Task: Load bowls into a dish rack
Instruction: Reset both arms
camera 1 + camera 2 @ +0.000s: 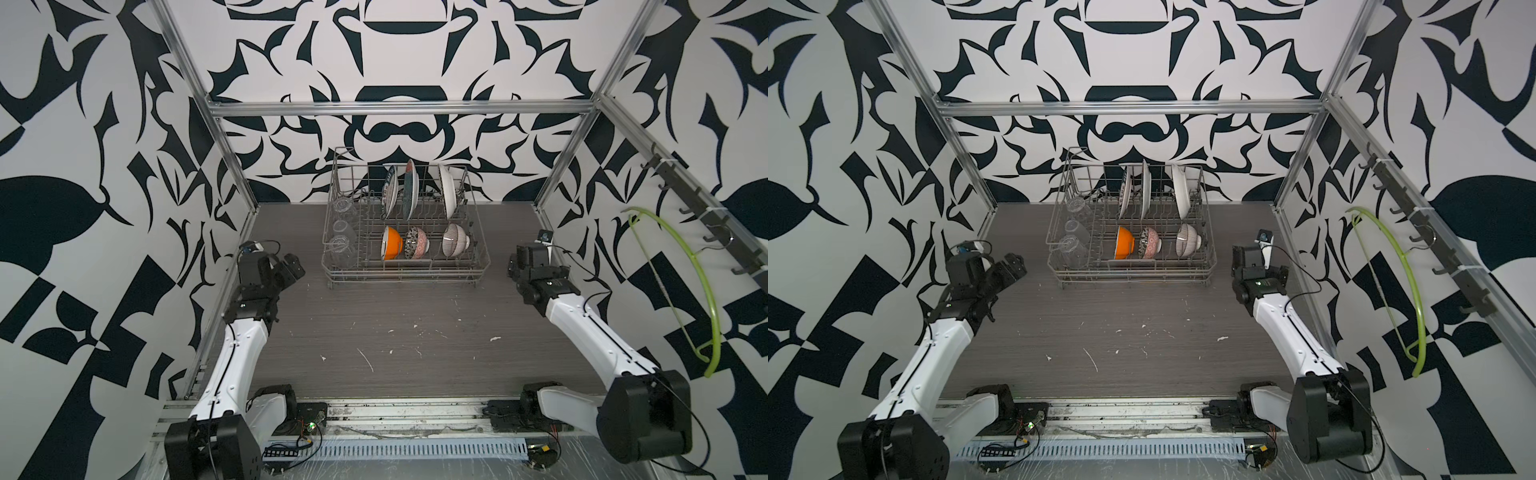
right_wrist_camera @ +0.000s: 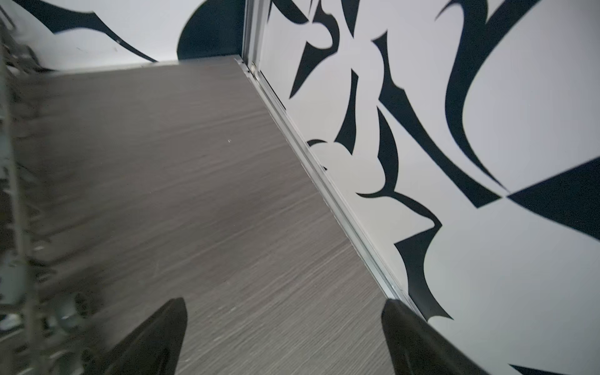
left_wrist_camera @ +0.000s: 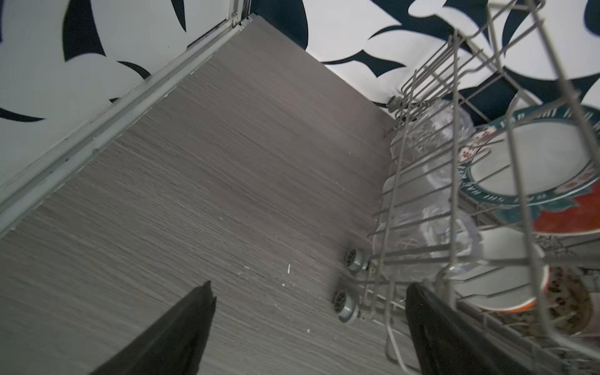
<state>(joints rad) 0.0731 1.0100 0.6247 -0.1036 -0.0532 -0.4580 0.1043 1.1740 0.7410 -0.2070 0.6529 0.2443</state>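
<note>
Left gripper [image 3: 308, 292] and right gripper [image 2: 284, 303]: each had its jaws spread wide and held nothing. They hung over the table [image 1: 374, 324] on either side of the dish rack [image 1: 405, 275], touching nothing. Three bowls stood on edge in the rack's front row: the orange bowl [image 1: 392, 242], the floral bowl [image 1: 417, 242] just beside it, and the striped bowl [image 1: 455, 240] apart. Loading appeared complete, so the next move likely called only for withdrawal clear of the wires. The rack was thin grey wire with upright tines and small wheels [image 3: 354, 258]. The bowls were glazed, deep and round. The table was grey wood-grain, flecked white.
</note>
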